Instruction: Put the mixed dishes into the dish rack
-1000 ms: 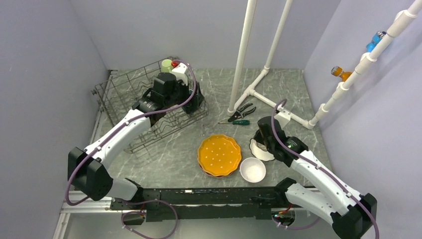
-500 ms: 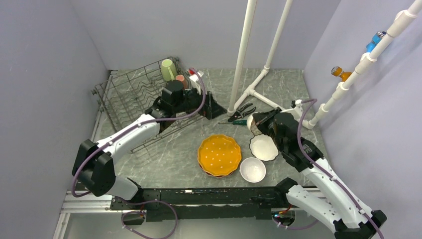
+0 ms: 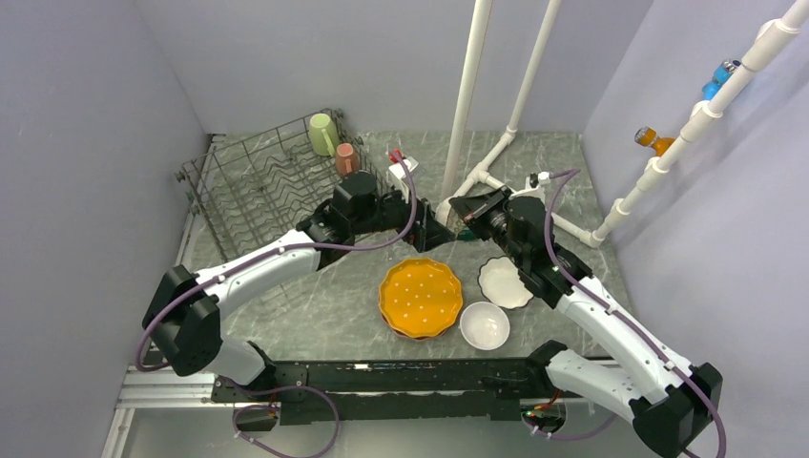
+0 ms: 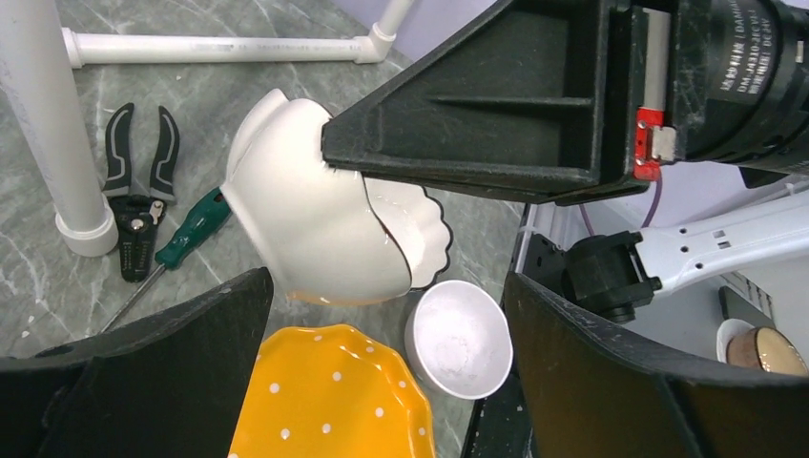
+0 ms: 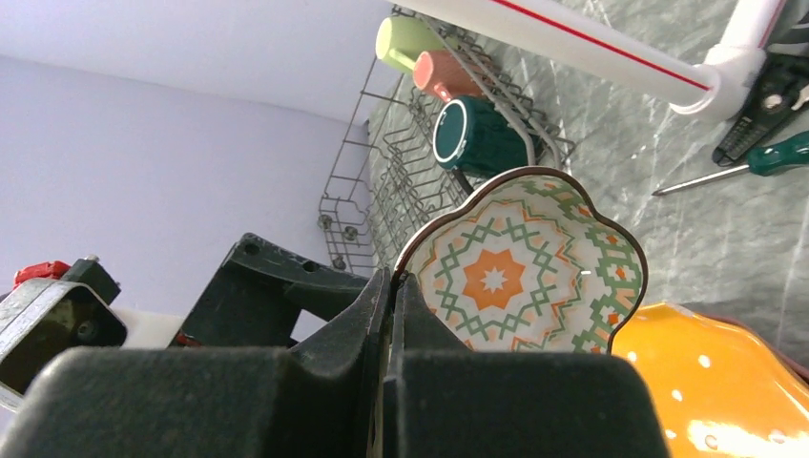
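My right gripper (image 5: 391,281) is shut on the rim of the patterned scalloped bowl (image 5: 525,267) and holds it tilted in the air above the table's middle (image 3: 472,208). The bowl's white outside (image 4: 315,229) faces my left gripper (image 4: 382,382), which is wide open and empty just left of it (image 3: 431,232). The dish rack (image 3: 253,191) stands at the back left with the pale green mug (image 3: 321,134), the pink mug (image 3: 347,158) and the dark teal mug (image 5: 477,134) in it. Stacked orange dotted plates (image 3: 420,298) and the plain white bowl (image 3: 485,325) sit near the front.
A white scalloped dish (image 3: 504,282) lies on the table right of the orange plates. Black-handled pliers (image 4: 138,172) and a green screwdriver (image 4: 191,229) lie by the foot of the white pipe frame (image 3: 463,105). Walls close in on both sides.
My right gripper lifted the patterned bowl off the white scalloped dish and carried it left. My left arm swung out of the rack and rightward to face the bowl.
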You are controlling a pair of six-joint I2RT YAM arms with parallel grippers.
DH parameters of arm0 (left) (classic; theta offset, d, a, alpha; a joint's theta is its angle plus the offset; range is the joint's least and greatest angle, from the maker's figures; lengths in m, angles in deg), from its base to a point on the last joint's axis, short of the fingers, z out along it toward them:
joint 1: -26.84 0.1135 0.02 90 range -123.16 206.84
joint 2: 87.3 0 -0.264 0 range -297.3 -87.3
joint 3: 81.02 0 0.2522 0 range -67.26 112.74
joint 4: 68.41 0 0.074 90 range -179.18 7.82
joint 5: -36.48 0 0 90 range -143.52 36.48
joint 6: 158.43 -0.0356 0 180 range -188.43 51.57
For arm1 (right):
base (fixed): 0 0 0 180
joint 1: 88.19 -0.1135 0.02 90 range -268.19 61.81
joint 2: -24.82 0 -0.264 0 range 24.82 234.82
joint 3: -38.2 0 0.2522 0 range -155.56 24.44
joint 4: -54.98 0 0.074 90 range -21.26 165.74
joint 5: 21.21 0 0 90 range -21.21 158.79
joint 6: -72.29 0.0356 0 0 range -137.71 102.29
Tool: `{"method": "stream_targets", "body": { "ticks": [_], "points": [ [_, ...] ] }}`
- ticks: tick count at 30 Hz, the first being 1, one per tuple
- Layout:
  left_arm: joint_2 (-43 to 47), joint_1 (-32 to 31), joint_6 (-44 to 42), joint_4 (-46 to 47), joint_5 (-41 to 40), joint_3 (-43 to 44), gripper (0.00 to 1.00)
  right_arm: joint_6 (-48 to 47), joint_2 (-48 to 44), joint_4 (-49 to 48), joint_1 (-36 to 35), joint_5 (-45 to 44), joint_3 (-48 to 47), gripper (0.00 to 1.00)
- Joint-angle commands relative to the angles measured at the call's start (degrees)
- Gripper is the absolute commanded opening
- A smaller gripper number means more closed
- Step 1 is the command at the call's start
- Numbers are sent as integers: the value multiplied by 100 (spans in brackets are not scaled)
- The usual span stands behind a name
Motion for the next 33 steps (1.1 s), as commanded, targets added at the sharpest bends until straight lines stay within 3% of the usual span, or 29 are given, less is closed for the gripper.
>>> {"method": "stream_targets", "body": {
  "ticks": [1,14,21,26,33],
  "points": [
    [-101,-81,-167,-89,-335,260,96,181,68,-750,5,212,-87,0],
    [-34,-84,-342,-280,-819,259,75,361,135,-878,2,372,36,0],
    [88,-83,-484,-239,-933,180,73,505,165,-893,-1,487,144,0],
    [91,-85,-585,-308,-962,196,58,519,177,-893,-7,531,134,0],
    [110,-81,-782,-506,-997,313,26,493,214,-1059,-11,553,161,0]
  ]
}}
